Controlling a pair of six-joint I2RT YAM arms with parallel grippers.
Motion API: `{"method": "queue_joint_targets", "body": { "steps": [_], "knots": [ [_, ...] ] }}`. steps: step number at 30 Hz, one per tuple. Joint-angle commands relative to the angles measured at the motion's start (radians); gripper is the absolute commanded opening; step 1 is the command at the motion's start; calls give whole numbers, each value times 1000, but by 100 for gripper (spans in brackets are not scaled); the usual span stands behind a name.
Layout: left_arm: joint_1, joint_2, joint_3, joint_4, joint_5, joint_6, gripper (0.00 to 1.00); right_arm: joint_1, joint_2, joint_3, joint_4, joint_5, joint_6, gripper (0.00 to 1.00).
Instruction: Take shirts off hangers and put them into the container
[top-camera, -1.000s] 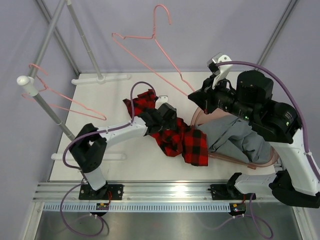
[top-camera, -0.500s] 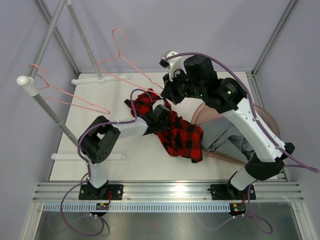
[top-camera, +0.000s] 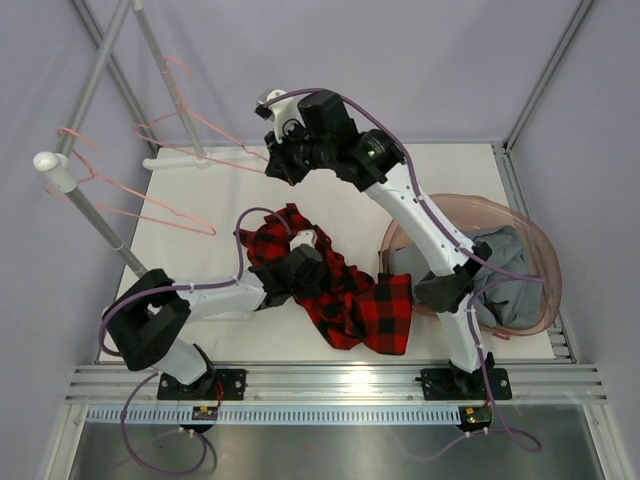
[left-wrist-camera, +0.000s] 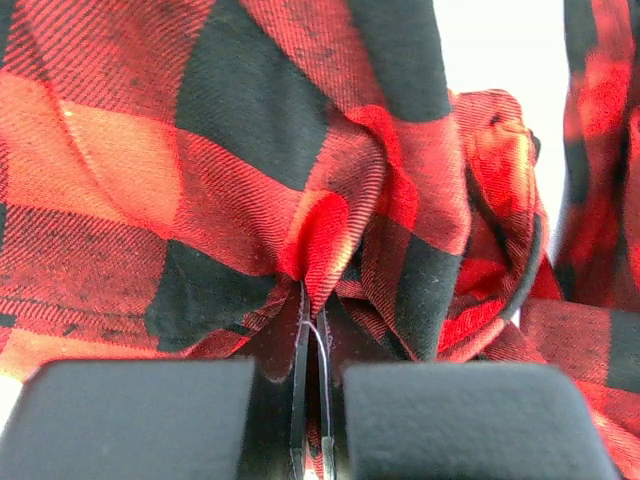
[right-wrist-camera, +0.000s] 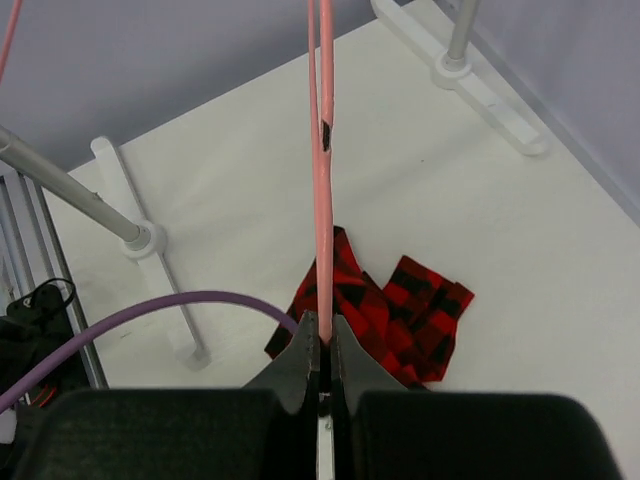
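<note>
On the table (top-camera: 200, 200), just left of the tub (top-camera: 452, 197), the plaid shirt (top-camera: 350, 290) lies bunched, its length slanting toward the tub's near side. The left gripper (left-wrist-camera: 312, 340) is pinched tight on a fold, with the tub to its right. The right gripper (right-wrist-camera: 322, 350) is well away, clamped on a hanger (right-wrist-camera: 320, 200). The grey shirt (top-camera: 510, 280) seems to be inside the tub.

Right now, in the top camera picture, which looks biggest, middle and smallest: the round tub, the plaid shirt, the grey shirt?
1. Round tub
2. Plaid shirt, close behind
3. Grey shirt, partly hidden
</note>
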Motion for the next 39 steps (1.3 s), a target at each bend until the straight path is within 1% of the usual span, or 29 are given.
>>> {"method": "queue_joint_targets", "body": {
  "steps": [1,6,8,10,11,12,15,25,32,39],
  "knots": [
    [-45,-68,-22,-12,-52,-31,0,33,49,27,53,-182,-264,0],
    [-88,-78,-55,14,-87,-57,0,85,123,32,139,-237,-291,0],
    [-93,-71,-78,65,-82,-74,0,104,155,59,142,-256,-307,0],
    [-99,-56,-104,77,-79,-96,0,130,172,76,145,-276,-327,0],
    [-101,-52,-114,117,-75,-101,0,135,183,85,153,-286,-341,0],
    [-107,-52,-121,128,-70,-107,0,139,186,85,160,-324,-344,0],
    [-127,-56,-147,151,-85,-129,0,144,196,91,191,-368,-347,0],
    [-162,-67,-166,174,-87,-149,0,181,224,159,234,-384,-353,0],
    [-167,-105,-190,169,-93,-146,0,182,223,161,285,-516,-292,0],
    [-167,-127,-230,198,-84,-150,0,182,223,184,328,-515,-282,0]
  ]
}}
